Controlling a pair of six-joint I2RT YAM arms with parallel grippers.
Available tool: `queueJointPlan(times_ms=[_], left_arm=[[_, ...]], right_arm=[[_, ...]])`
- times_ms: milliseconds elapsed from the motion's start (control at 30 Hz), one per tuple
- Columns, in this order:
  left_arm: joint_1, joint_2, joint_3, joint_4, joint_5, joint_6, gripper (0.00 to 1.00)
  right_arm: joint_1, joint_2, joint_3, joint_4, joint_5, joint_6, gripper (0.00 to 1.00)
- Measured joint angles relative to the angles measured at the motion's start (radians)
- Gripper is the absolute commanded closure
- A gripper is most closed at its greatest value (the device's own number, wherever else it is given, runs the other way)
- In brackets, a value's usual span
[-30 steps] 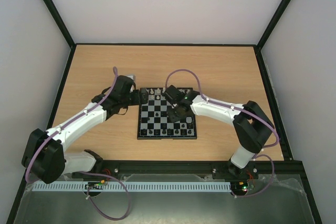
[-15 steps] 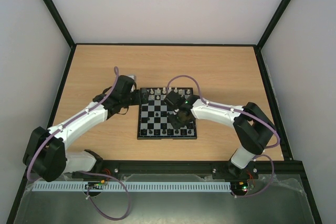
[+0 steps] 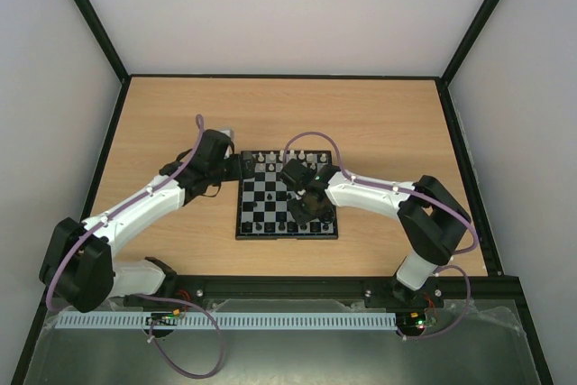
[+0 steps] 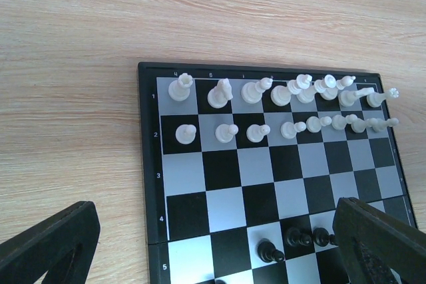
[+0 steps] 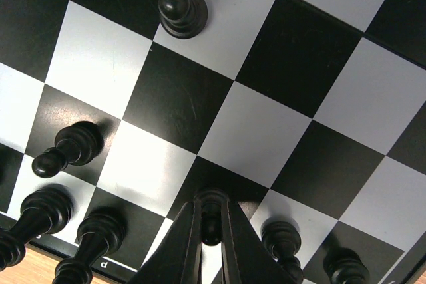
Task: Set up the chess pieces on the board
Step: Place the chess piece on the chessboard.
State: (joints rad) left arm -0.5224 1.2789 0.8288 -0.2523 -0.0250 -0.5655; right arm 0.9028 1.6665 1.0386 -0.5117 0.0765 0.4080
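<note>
The board [image 3: 270,196] lies on the table [image 3: 180,114], in front of both arms. The white pieces [image 3: 270,160] stand along the board's far side. In the left wrist view they [image 4: 256,132] fill the two rows marked 1 and 2, one to a square, and the rows of squares below them are bare. The black pieces [image 3: 281,224] are on the board's near side, and three of them [image 4: 296,236] show at the bottom of the left wrist view.

The left gripper [image 3: 236,167] hangs just off the board's left edge, at its far corner. Its fingers [image 4: 60,237] stand wide apart with nothing between them, one over the table [image 4: 66,31] and the other over the board [image 4: 246,164].

The right gripper [image 3: 306,200] is low over the near right part of the board. In its wrist view the gripper [image 5: 213,207] is drawn in to a narrow wedge, pinching the head of a black piece [image 5: 212,227] over a dark square. Whether that piece's foot touches the board [image 5: 253,131] cannot be told. More black pieces [image 5: 100,231] stand on either side of the gripper, in the two rows nearest the board's edge. One of them [image 5: 182,11] stands on a pale square, with another on the dark square beside it
</note>
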Motion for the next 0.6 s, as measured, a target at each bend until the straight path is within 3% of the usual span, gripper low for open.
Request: queueJointPlan(times_ms=[600], left_arm=[[0.000,0.002,-0.006,0.008,0.003,-0.003,0.00]], right_arm=[[0.000,0.001,0.000,-0.009,-0.002,0.005,0.78]])
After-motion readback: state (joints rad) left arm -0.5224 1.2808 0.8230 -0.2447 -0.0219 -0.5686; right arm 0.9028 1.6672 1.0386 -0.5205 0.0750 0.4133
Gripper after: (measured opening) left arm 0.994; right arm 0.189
